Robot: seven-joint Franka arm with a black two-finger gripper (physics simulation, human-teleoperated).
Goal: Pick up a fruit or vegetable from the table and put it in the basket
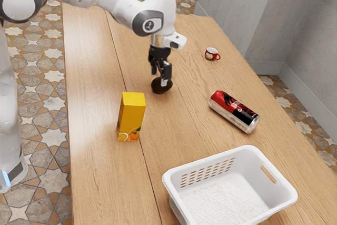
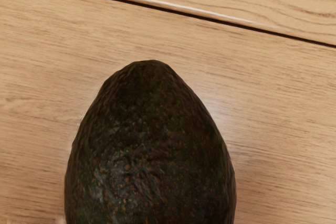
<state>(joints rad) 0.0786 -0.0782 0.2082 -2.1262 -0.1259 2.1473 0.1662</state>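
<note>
The end effector [image 1: 160,79] is down at the avocado [image 1: 159,87], low over the bench [image 1: 95,130], whether clamped on it or loose impossible to tell, with the basket [image 1: 175,208] well apart, past the juice carton [image 1: 131,118], for the likely carry.

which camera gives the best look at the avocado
The wrist view: it shows the avocado close up, with its narrow end and dark, bumpy skin clear, though the other end is cut off by the frame. The exterior view shows it as a small dark shape on the table, partly covered by the gripper.
</note>
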